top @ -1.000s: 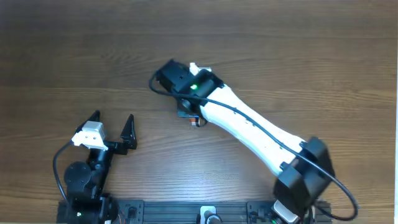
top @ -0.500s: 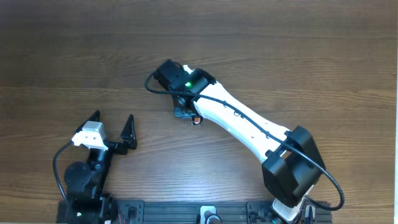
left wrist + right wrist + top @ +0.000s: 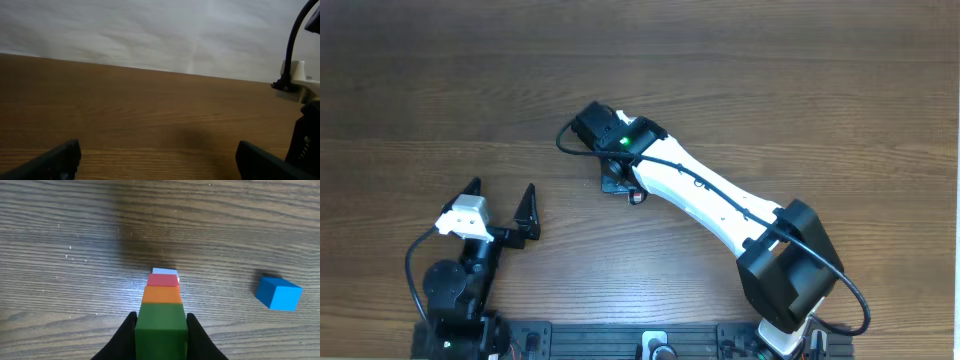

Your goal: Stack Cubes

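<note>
Right wrist view, we see right end effector (image 3: pixel 161 322) clamped on green cube (image 3: pixel 161 335), directly over orange cube (image 3: pixel 161 294), red cube (image 3: pixel 163 280), white cube (image 3: pixel 165 272) lowest, blue cube (image 3: pixel 278 293) alone on worktop (image 3: pixel 60 230), top view, left end effector (image 3: pixel 502 186) fingers apart, well clear of the cubes.

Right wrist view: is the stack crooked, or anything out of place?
Nothing stands out. The green cube, between the fingers of the right gripper, lines up with the orange cube, red cube and pale cube beyond it; no edge juts sideways. The blue cube sits apart on the table, not yet stacked.
</note>
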